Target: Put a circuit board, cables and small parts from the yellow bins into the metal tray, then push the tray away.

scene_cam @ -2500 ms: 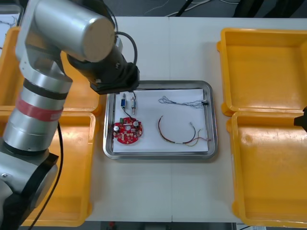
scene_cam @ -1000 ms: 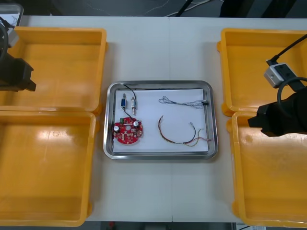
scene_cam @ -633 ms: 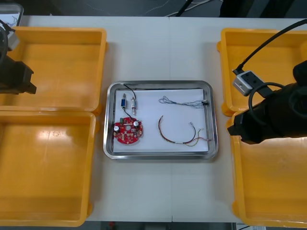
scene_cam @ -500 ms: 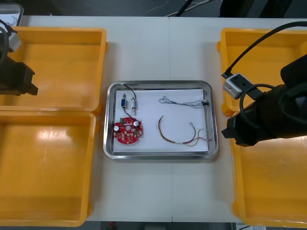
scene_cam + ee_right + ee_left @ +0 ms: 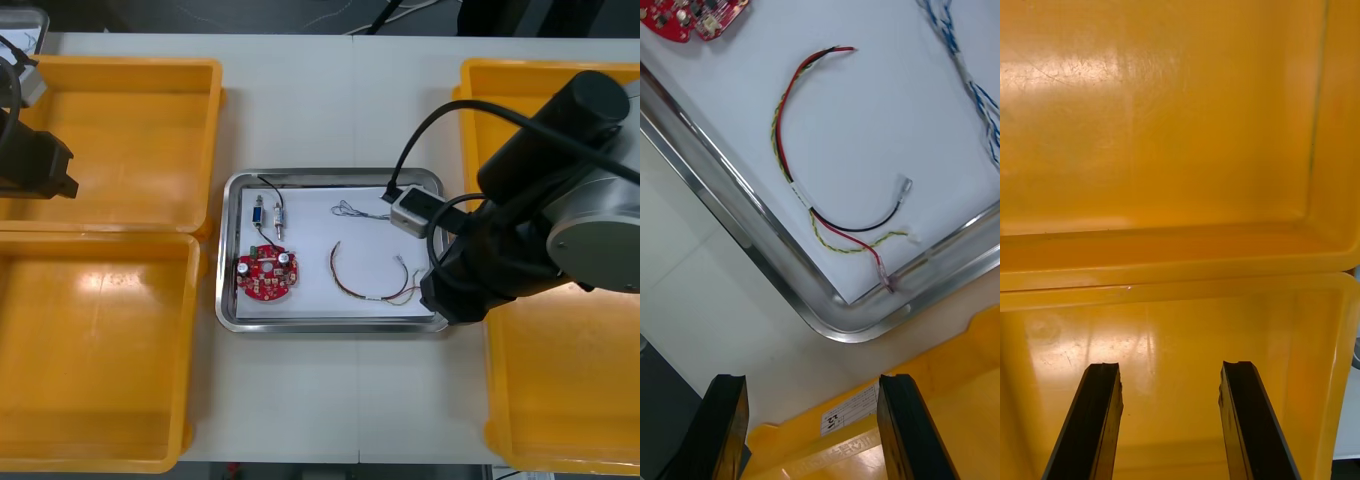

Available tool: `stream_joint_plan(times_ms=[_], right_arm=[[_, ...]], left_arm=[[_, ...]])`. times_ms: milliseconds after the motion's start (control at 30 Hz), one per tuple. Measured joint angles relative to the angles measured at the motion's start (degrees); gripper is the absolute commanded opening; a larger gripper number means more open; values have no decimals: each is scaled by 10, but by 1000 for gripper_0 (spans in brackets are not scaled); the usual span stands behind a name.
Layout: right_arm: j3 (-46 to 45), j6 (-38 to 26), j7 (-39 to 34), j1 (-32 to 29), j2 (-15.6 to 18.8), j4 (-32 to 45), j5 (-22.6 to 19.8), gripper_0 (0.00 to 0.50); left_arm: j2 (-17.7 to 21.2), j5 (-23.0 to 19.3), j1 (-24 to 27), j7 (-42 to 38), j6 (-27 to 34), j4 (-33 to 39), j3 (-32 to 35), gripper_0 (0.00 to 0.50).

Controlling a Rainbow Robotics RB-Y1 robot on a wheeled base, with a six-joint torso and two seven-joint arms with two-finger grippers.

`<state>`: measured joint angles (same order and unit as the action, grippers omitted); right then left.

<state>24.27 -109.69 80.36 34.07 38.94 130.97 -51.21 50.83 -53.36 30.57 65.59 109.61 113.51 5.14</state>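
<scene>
a light table point(image 5: 330, 400) carries four yellow bins point(image 5: 120, 130), two at each side, and all four look bare inside. between them sits the metal tray point(image 5: 330, 177), white inside, with its load spread flat so little overlaps. the round red circuit board point(image 5: 267, 276) lies at the near left, with the small metal parts point(image 5: 268, 213) and a black cable point(image 5: 265, 183) just beyond it. the blue and white cable point(image 5: 372, 211) lies toward the far right, and the red and yellow cable point(image 5: 368, 284) curls at the near right. filling looks finished, so the push is likely what remains. the right gripper point(image 5: 811, 384) hangs well above the table by the tray's near right corner, over the gap between tray and neighbouring bin. its fingers are spread with nothing between them, probably lining up on the rim. the left gripper point(image 5: 1171, 367) is parked above the seam of the two left bins, fingers likewise apart and empty.
</scene>
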Motion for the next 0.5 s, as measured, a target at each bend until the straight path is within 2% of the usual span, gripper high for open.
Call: stream_joint_plan(times_ms=[267,500], right_arm=[[115,59,4,51,1,-17,24,500],[208,98,5,91,0,-23,66,500]], left_arm=[[0,10,0,0,0,0,0,386],[0,11,-1,0,0,0,0,383]])
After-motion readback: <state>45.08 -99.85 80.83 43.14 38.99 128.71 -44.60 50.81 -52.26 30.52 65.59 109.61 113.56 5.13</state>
